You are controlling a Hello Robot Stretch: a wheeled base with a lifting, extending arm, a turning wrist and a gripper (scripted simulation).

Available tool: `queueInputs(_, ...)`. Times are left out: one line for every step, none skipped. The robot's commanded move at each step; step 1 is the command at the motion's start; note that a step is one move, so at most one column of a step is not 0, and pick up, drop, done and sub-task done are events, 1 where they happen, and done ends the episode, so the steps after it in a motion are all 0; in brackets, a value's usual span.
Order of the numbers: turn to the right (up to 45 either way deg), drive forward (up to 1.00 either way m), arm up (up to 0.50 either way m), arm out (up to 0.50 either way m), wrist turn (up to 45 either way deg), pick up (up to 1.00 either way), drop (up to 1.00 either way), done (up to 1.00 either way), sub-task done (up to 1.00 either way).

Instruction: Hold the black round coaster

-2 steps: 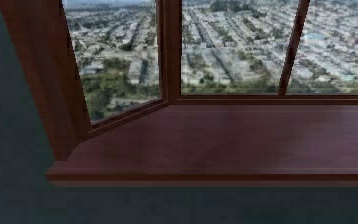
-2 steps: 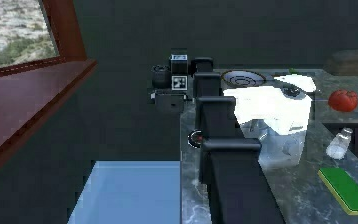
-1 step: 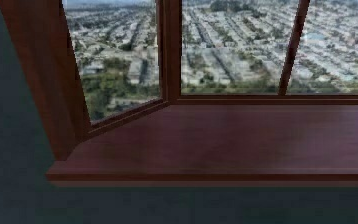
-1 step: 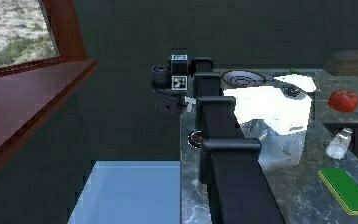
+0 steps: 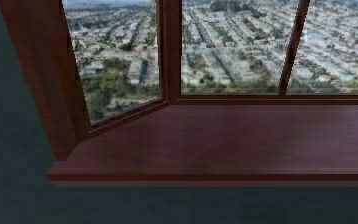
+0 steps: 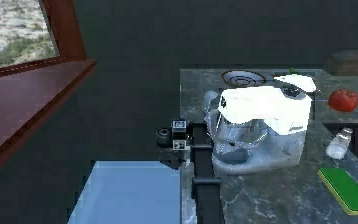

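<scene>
A pale round dish with dark rings [image 6: 245, 77] lies at the far side of a dark marble counter [image 6: 287, 195], partly behind a white stand mixer [image 6: 259, 125]. The arm [image 6: 201, 175] rises along the counter's left edge. Its white marker squares [image 6: 177, 141] and the gripper [image 6: 164, 134] stand just left of the counter, short of the dish and lower in the arm side view. The gripper's far end blends into the dark background, so I cannot tell whether it holds anything.
On the counter are a red tomato [image 6: 343, 99], a small shaker [image 6: 339, 143] and a flat green thing [image 6: 344, 186]. A light blue box top [image 6: 127, 195] lies left of the arm. A dark red window sill [image 5: 217, 145] [image 6: 32, 110] spans ahead, under a bay window.
</scene>
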Motion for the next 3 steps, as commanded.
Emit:
queueInputs(0.0,0.0,0.0,0.0,0.0,1.0,0.0,0.0,0.0)
queueInputs(0.0,0.0,0.1,0.0,0.0,0.0,0.0,0.0,0.0)
queueInputs(0.0,0.0,0.0,0.0,0.0,0.0,0.0,1.0,0.0)
